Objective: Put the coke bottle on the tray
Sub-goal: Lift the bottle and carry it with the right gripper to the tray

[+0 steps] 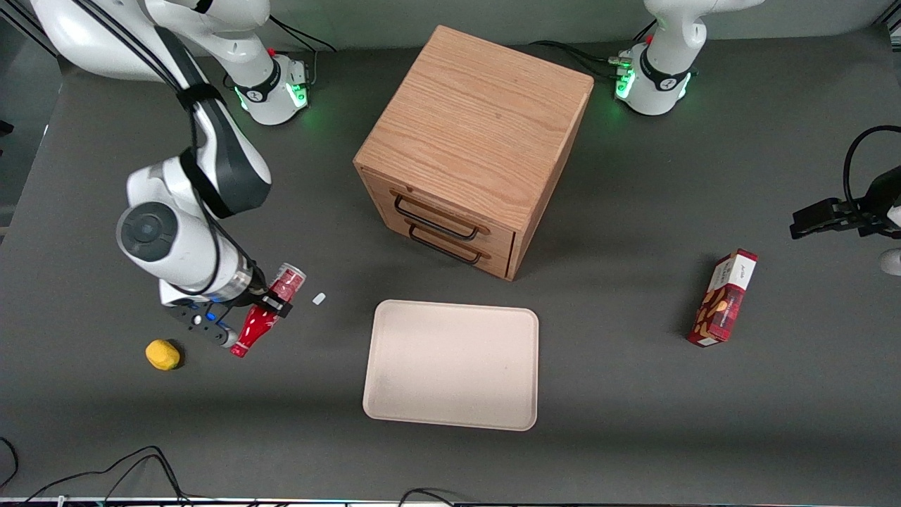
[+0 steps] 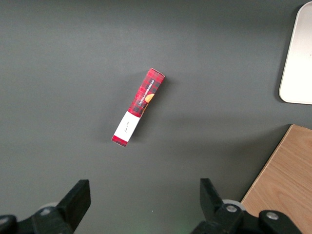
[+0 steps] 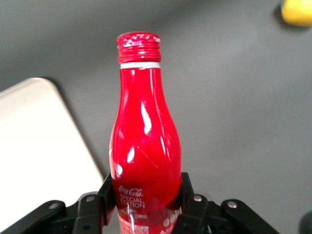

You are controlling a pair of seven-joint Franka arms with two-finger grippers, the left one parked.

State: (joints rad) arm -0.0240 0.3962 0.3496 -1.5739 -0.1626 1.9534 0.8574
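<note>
Front view shows the right arm's black two-finger gripper (image 1: 271, 304) clenched across the middle of the slim red contoured coke bottle (image 1: 267, 310), which has white lettering, a silvery base and a red cap. The bottle is held tilted, cap end nearer the front camera and base end farther from it, over the dark grey table (image 1: 633, 394) toward the working arm's end. It sits apart from the large flat beige rectangular tray (image 1: 452, 364) with rounded corners, which lies near the table edge closest to the camera, in front of the oak-coloured wooden drawer cabinet (image 1: 479, 141) with two black handles. A small yellow rounded object (image 1: 162, 354) rests on the table near the gripper, toward the working arm's end, and a tiny white scrap (image 1: 319, 298) lies between the bottle and the tray. A red rectangular snack box (image 1: 723, 298) lies toward the parked arm's end.

In the right wrist view the black fingers (image 3: 192, 204) press both sides of the bottle (image 3: 144, 146) at its lettered band, with a rounded corner of the tray (image 3: 39, 146) beside it.
</note>
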